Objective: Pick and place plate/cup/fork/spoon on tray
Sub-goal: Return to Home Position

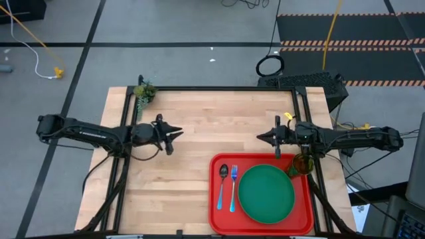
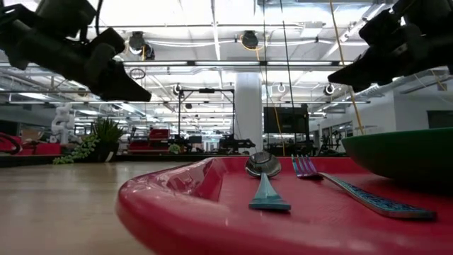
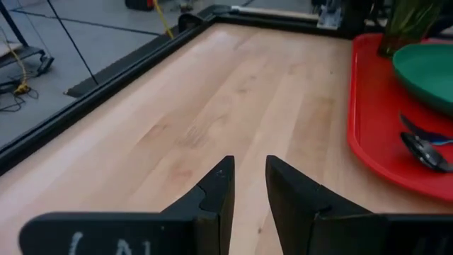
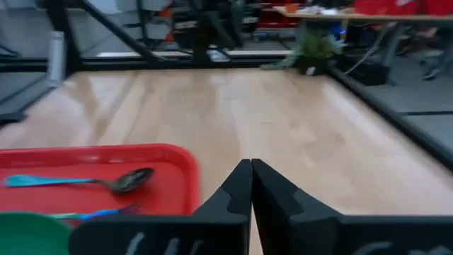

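The round dark-green plate (image 1: 266, 193), the blue-handled spoon (image 1: 222, 182) and fork (image 1: 233, 187), and probably the olive tumbler cup (image 1: 302, 163) sit in the bright-red rectangular tray (image 1: 219, 222) at the wooden bench's (image 1: 172, 186) near edge; left gripper (image 1: 176, 135) slightly parted, right gripper (image 1: 261, 137) clenched, both empty.

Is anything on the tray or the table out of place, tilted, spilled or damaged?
Nothing stands out. The plate, spoon and fork lie flat on the tray; the cup stands upright at its corner. No spill shows.

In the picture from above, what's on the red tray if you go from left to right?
Spoon → fork → plate → cup, all on the tray.
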Robot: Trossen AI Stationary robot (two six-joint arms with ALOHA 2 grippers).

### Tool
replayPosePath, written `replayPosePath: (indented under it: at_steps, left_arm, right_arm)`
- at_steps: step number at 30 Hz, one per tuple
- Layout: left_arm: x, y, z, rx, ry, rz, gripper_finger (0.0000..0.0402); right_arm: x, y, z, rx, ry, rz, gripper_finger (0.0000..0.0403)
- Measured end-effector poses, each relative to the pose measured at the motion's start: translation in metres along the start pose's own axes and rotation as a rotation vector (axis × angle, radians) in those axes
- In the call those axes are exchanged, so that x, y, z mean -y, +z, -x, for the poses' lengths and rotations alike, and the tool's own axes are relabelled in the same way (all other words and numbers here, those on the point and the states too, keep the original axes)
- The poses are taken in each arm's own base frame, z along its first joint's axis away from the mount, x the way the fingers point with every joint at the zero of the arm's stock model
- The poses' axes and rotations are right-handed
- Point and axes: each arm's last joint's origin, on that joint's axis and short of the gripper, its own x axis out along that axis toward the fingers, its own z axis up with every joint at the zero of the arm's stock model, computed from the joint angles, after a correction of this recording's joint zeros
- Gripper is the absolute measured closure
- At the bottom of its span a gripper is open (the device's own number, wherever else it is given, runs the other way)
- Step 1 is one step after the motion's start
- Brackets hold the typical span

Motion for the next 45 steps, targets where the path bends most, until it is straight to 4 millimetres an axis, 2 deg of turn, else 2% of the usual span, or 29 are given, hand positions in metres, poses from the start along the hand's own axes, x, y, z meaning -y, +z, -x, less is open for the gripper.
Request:
replayPosePath:
  at_steps: [6, 17, 23, 32, 45]
  left_arm:
    - [-0.004, 0.002, 0.010, 0.058, 0.000, -0.008, 0.0316]
    - [-0.006, 0.004, 0.012, 0.079, 0.010, -0.008, 0.0316]
    - [-0.006, 0.007, 0.012, 0.104, 0.008, -0.007, 0.0316]
    - [-0.006, 0.007, 0.012, 0.109, 0.007, -0.007, 0.0316]
    - [-0.006, 0.007, 0.012, 0.107, 0.004, 0.010, 0.0316]
  right_arm:
    - [-0.011, -0.004, 0.004, -0.036, -0.017, 0.006, 0.0403]
    - [-0.028, -0.005, 0.012, 0.014, 0.055, 0.042, 0.0403]
    - [-0.027, -0.022, 0.015, 0.088, 0.067, 0.026, 0.0403]
    - [-0.028, -0.015, 0.025, 0.185, 0.173, 0.029, 0.0403]
    - [-0.022, -0.010, 0.041, 0.320, 0.137, 0.042, 0.0403]
